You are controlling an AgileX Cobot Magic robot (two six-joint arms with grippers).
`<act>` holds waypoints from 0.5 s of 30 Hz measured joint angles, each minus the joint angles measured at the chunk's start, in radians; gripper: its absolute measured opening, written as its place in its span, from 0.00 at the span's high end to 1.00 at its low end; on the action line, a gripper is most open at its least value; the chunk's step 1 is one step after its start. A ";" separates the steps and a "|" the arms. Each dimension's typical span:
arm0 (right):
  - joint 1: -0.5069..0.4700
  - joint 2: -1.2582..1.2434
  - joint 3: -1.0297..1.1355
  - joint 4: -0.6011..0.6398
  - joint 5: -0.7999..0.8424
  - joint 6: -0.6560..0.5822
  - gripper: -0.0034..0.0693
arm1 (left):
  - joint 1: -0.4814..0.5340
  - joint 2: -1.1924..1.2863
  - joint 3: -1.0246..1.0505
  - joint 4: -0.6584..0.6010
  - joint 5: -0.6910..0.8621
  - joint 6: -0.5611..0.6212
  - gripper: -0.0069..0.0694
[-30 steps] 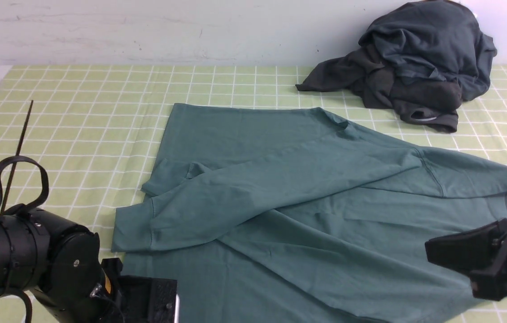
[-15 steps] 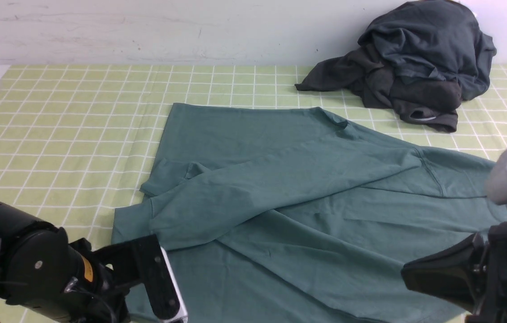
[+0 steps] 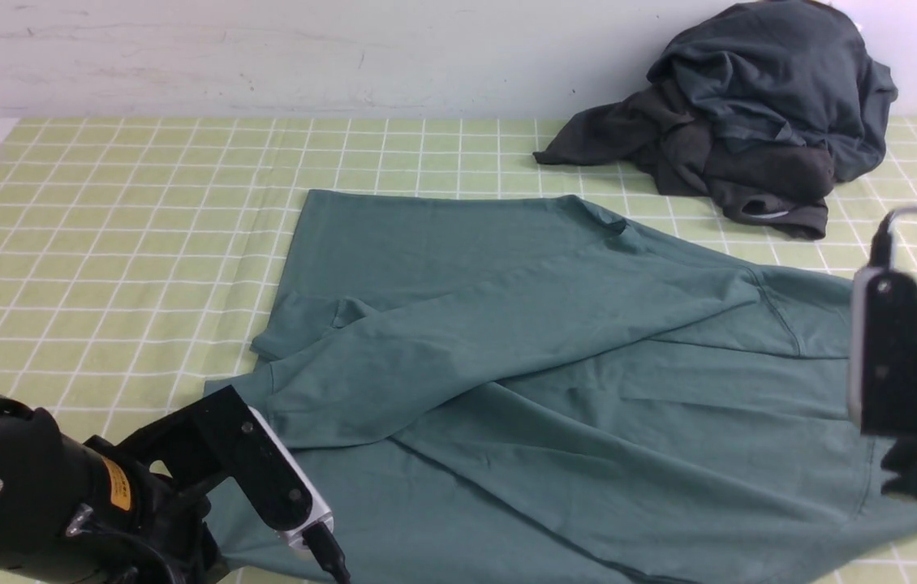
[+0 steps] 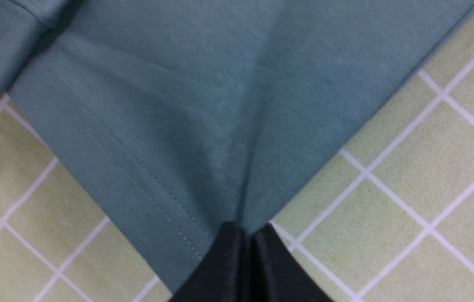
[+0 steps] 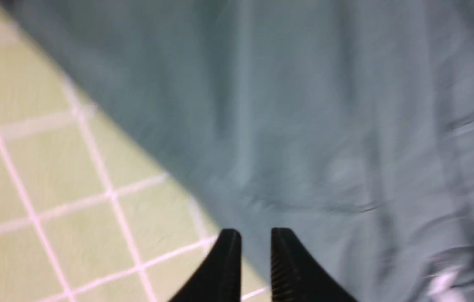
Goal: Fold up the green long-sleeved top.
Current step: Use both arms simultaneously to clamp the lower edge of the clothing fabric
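Item 1, left gripper [image 4: 247, 230]: I read it as clamped, both jaws pressed together on a hem corner of the green long-sleeved top [image 3: 548, 365]. The fabric puckers into a crease straight ahead of the tips, and a double line of stitching runs off to one side of them.

Item 2, right gripper [image 5: 256, 239]: jaws a narrow slot apart, with nothing pinched that I can make out. My wrist view here is blurred. The top's edge slants past just ahead of the tips.

Item 3, the top itself: spread flat between my two grippers, one near corner in the left one, the opposite side lying under the right one. One sleeve [image 3: 507, 324] is folded across the body, with its cuff end toward the left gripper.

Item 4, checked cloth [image 3: 142, 203]: pale green with white lines, under everything, showing bare beside both sets of tips.

Item 5, dark garments [image 3: 751, 105]: a crumpled heap well beyond the right gripper, against the wall, apart from the top.
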 joint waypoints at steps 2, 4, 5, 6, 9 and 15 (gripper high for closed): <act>0.000 0.051 0.047 -0.063 -0.064 0.001 0.69 | 0.000 -0.002 0.000 -0.007 0.000 -0.001 0.91; 0.000 0.088 0.079 -0.131 -0.116 0.001 0.63 | 0.000 -0.002 0.000 -0.011 0.000 -0.001 0.91; 0.000 0.109 0.088 -0.157 -0.136 0.001 0.62 | 0.000 -0.002 0.000 -0.012 0.000 -0.001 0.91; 0.000 0.112 0.090 -0.163 -0.145 0.001 0.61 | 0.000 -0.002 0.000 -0.012 0.000 -0.001 0.91; 0.000 0.165 0.100 -0.235 -0.200 0.013 0.59 | 0.000 -0.002 0.001 -0.015 0.000 -0.001 0.91; 0.000 0.266 0.100 -0.306 -0.268 0.058 0.60 | 0.000 -0.002 0.001 -0.017 0.000 -0.001 0.91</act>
